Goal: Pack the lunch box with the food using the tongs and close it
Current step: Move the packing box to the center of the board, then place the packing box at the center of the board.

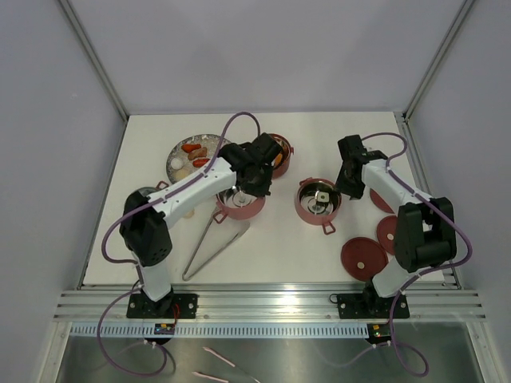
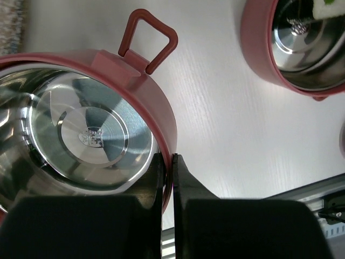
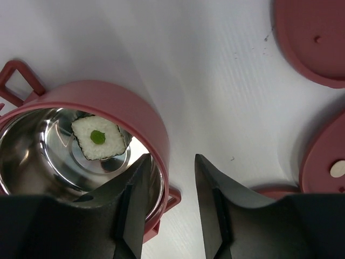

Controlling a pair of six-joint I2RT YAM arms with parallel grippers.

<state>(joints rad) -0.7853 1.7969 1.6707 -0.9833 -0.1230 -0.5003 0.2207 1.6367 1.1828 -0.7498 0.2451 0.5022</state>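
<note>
Two dark-red lunch box tiers stand on the white table, and another is held above it. My left gripper (image 1: 249,185) (image 2: 167,156) is shut on the rim of the left tier (image 1: 239,203) (image 2: 81,129), whose steel inside is empty. My right gripper (image 1: 349,188) (image 3: 171,157) is open and straddles the rim of the right tier (image 1: 319,200) (image 3: 108,102), one finger inside and one outside. That tier holds a white-and-black food piece (image 3: 98,138). More food (image 1: 194,152) lies on the grey plate (image 1: 174,163). The tongs (image 1: 209,247) lie on the table near the front, held by nobody.
A third tier (image 1: 281,151) stands behind my left gripper, partly hidden. Flat red lids (image 1: 363,257) (image 3: 318,38) lie at the right near my right arm's base. The table's front edge and a metal rail (image 1: 271,302) run below.
</note>
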